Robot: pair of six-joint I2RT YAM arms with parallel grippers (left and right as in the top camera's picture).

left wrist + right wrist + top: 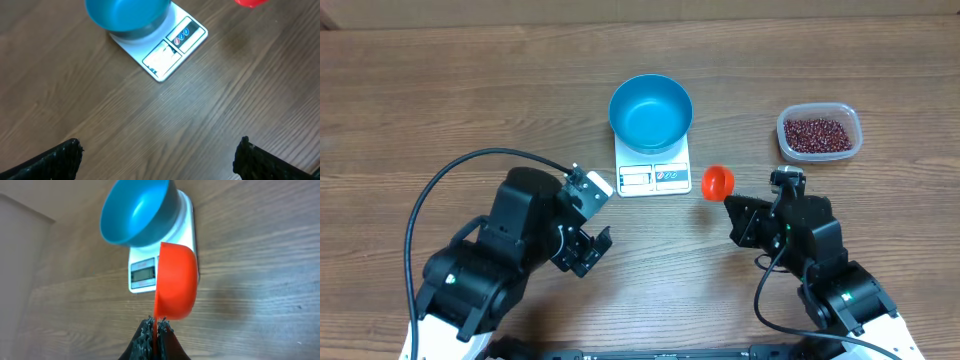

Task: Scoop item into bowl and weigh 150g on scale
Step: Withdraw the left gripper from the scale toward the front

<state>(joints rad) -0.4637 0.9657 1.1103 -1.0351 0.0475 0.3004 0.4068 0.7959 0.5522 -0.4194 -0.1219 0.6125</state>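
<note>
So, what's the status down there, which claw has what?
Left claw open, empty. Right claw shut on orange scoop. Blue bowl empty on scale; beans in tub. Nothing in the way.

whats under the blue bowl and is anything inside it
The blue bowl sits on the white kitchen scale; only its front display strip shows, the platform is covered. Inside, the bowl looks empty.

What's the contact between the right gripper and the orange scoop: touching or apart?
Touching. The right wrist view shows the right gripper shut on the orange scoop, its thin lower edge pinched between both fingers with no gap.
</note>
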